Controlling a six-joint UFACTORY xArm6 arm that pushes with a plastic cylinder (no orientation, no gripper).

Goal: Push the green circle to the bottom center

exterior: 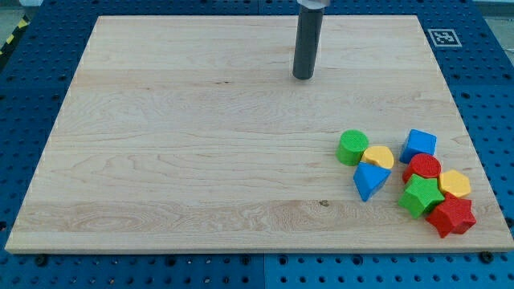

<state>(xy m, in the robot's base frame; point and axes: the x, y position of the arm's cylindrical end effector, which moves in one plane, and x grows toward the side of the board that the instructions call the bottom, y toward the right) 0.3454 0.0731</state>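
Note:
The green circle (352, 148) is a short green cylinder on the wooden board (177, 144), at the view's right, at the left end of a cluster of blocks. It touches a yellow block (378, 156) on its right. My tip (303, 77) is the lower end of a dark rod near the view's top centre, well above and to the left of the green circle, touching no block.
The cluster at the view's lower right holds a blue triangular block (369, 181), a blue block (419, 145), a red circle (423, 167), a yellow hexagon (454, 184), a green star (421, 196) and a red star (451, 216). A marker tag (442, 37) lies beyond the board's top right corner.

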